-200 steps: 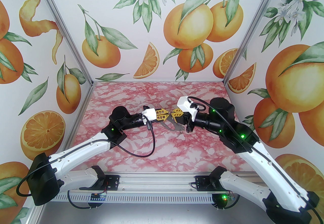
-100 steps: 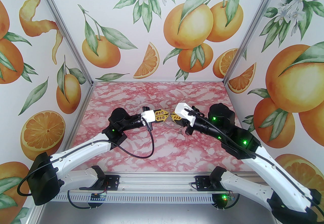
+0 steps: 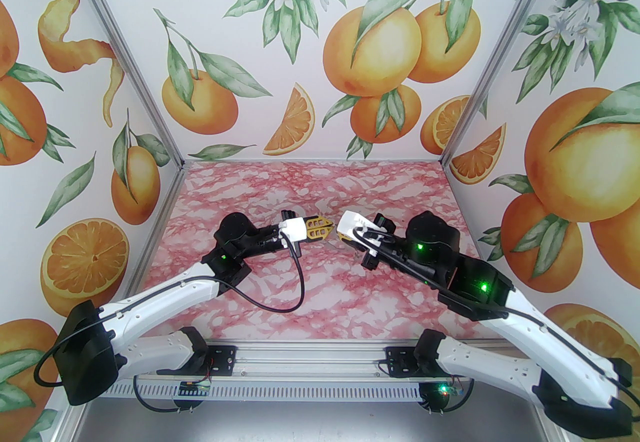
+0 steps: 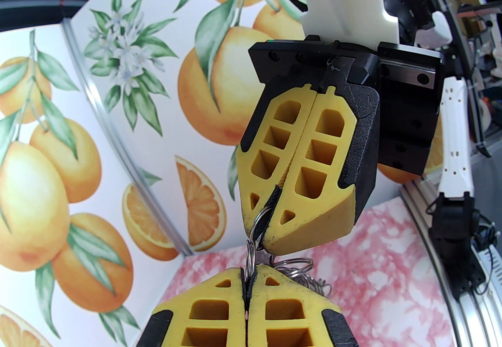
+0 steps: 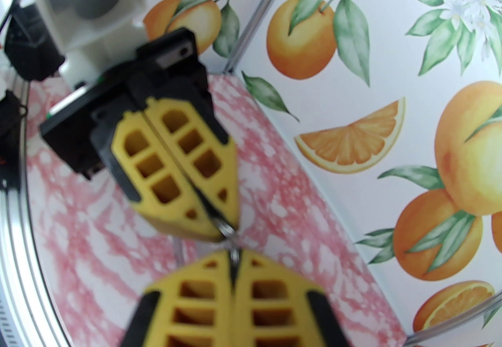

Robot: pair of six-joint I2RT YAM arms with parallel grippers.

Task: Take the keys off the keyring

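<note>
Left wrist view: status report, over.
Left gripper shut on a small ring; right gripper shut on a second ring linked to it. Further rings dangle behind the left gripper. Nothing in the way.

lab booth: aluminium frame (image 3: 125, 52), orange-print walls (image 3: 320, 95).

right gripper (image 3: 340, 235) | rolled over, shifted left | seemingly lower
</note>
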